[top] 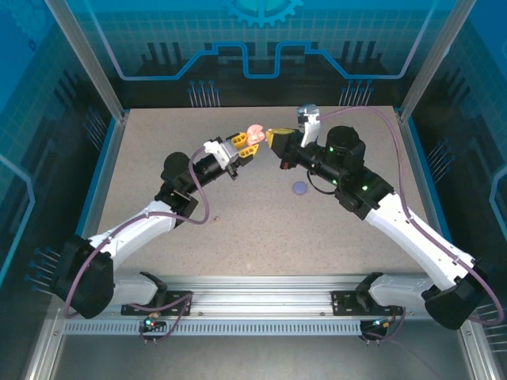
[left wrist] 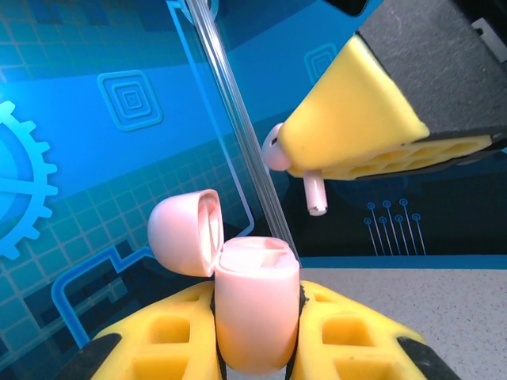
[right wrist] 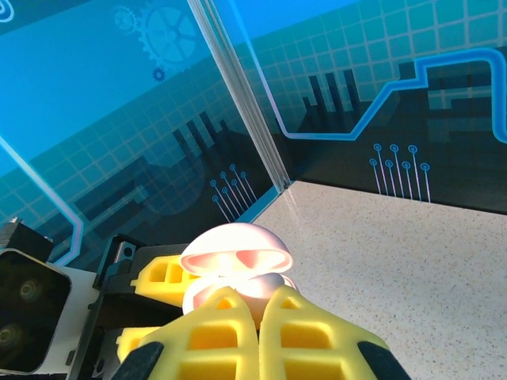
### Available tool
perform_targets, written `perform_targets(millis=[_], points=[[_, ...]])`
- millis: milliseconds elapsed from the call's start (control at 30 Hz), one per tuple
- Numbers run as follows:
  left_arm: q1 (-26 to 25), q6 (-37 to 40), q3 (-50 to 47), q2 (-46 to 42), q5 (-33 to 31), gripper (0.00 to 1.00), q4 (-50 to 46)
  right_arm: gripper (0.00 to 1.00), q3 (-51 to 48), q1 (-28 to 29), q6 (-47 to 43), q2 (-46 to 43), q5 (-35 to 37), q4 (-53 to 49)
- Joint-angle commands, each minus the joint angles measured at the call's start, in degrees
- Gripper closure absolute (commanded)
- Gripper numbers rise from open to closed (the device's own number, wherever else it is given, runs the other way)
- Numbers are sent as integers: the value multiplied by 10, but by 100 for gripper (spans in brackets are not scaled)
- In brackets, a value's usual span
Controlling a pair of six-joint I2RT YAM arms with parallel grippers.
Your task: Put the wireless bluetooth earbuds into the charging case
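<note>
Left wrist view gives the relation that matters: the left gripper [top: 245, 147] is clamped on the body of the pink charging case [left wrist: 257, 309], which stands upright between its yellow fingers [left wrist: 166, 336] with the mouth facing up and the lid [left wrist: 184, 231] swung back to the left, away from the incoming side. Above that mouth and off to its right hangs a pale pink earbud [left wrist: 314, 190], pinched in the right gripper [top: 275, 139], whose jaws are closed tight on its head. The stem points down, tilted only slightly, so its long axis roughly matches the upright axis of the case. Stem tip and case rim are apart, with clear air between them. From above, both grippers meet nose to nose in mid-air over the far half of the table [top: 238, 229], the case just left of the right fingertips. By my reading, the coming move is the right arm's: shift the bud sideways over an empty well, then lower it stem first.
</note>
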Motion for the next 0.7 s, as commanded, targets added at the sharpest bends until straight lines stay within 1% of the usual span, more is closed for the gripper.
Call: perform_targets(millis=[0,233,667], points=[[-7,4,11,-2,18,100,6,100,27,7,-5,13,-2,19],[-8,3,11,-1,17,100,5,100,36,6,-5,22,-6,20],[-10,-4,15,-3,13,100,9,100,29,7,-9,35,-14,-10]])
